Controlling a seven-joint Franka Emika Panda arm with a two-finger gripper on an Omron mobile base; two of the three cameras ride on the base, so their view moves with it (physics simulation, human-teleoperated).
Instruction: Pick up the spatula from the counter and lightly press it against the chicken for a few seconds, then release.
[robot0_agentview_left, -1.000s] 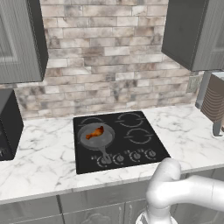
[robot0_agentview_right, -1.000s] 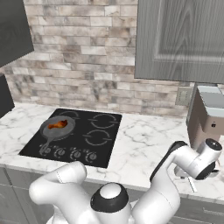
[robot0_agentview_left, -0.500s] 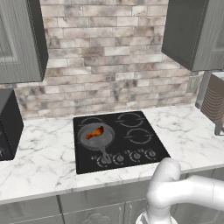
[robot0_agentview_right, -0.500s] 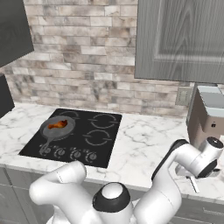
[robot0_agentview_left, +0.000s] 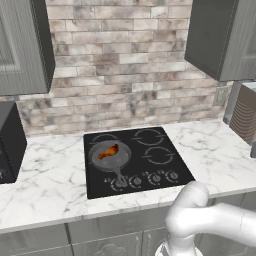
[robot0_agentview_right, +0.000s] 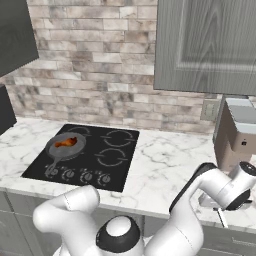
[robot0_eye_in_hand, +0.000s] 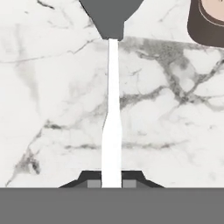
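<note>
Grasp step: we find the two-finger gripper (robot0_eye_in_hand: 111, 183) pinching the white-handled, grey-bladed spatula (robot0_eye_in_hand: 112, 100); we judge a lift toward the orange chicken piece (robot0_agentview_left: 108, 151) comes next.

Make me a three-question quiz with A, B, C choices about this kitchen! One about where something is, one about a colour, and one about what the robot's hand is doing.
1. Where is the orange chicken piece?
A) in the round grey pan on the black stovetop
B) on a blue plate
C) in a sink

2. What colour is the handle of the long flat spatula?
A) red
B) white
C) green

3. What is the two-finger gripper doing?
A) gaping wide open
B) shut on the spatula's handle
C) holding the pan

Answers: 1 A, the chicken lies in the pan on the stovetop's front left burner. 2 B, the handle is white and runs up to a dark grey blade. 3 B, in the hand view both finger tips sit tight against the handle.
</note>
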